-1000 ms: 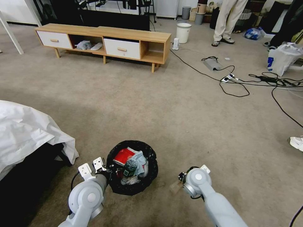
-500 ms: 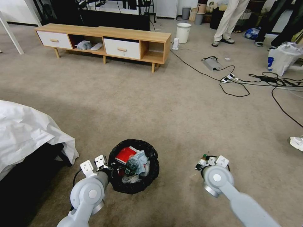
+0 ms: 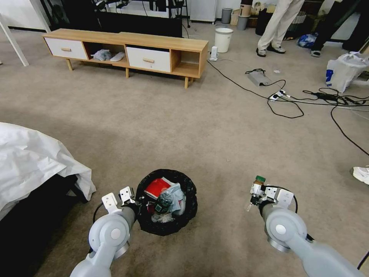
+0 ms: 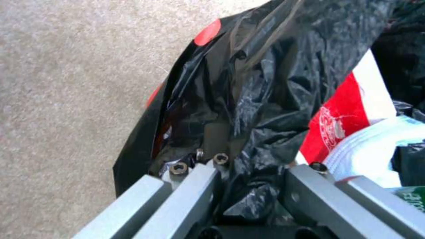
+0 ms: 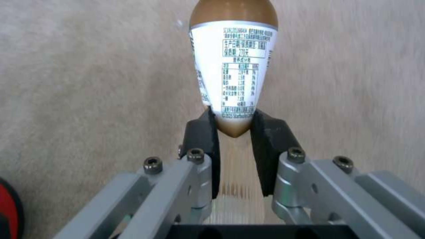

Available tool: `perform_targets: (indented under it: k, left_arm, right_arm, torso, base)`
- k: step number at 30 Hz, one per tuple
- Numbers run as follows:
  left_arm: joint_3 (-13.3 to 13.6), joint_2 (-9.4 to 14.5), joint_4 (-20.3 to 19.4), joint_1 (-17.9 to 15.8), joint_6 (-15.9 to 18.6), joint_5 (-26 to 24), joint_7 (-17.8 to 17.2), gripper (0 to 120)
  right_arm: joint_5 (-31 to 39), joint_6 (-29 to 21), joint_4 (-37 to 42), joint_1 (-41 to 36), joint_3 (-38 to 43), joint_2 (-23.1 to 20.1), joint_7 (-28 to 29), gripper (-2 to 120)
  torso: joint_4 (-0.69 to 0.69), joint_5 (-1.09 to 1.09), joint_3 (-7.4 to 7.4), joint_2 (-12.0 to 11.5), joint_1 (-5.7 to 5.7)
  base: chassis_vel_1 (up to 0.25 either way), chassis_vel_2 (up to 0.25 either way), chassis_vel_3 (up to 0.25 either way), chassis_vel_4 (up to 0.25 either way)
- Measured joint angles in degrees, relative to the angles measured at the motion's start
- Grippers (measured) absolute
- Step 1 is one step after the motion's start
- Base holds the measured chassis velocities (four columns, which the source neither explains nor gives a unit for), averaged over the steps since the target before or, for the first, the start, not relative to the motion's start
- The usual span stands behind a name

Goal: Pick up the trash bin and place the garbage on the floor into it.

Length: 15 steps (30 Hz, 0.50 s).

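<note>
The trash bin (image 3: 189, 212), lined with a crinkled black bag (image 4: 265, 83), is in the near middle of the floor (image 3: 215, 134). My left gripper (image 3: 137, 204) is shut on the rim at the bin's left side, its fingers (image 4: 195, 189) pinching the bag. Inside lie a red wrapper (image 3: 155, 188), white tissues (image 3: 178, 194) and a green-labelled bottle (image 3: 163, 201). To the right, my right gripper (image 3: 255, 195) is shut on the base of a green-capped bottle (image 3: 260, 180) of brown drink with a white label (image 5: 232, 66), held over the carpet (image 5: 88, 83).
A bed with a white sheet (image 3: 30, 157) is close on the left. A low wooden cabinet (image 3: 127, 48) stands at the back. Black cables (image 3: 292, 102), a power strip (image 3: 278, 95), a white bucket (image 3: 223, 38) and a white bag (image 3: 344, 71) are at the back right.
My right arm has swung out to the right, away from the bin, and now holds the bottle with its cap up. The left gripper and bin shifted slightly right.
</note>
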Motion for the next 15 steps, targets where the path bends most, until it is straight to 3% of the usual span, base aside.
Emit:
perform_targets:
  k: [15]
  left_arm:
    - [1.36, -0.26, -0.73, -0.28, 0.30, -0.87, 0.61, 0]
  right_arm:
    - [-19.17, 2.84, 4.27, -4.11, 3.40, -4.91, -21.28, 15]
  torso:
    - [0.02, 0.00, -0.01, 0.00, 0.00]
  base:
    - [0.000, 0.000, 0.000, 0.000]
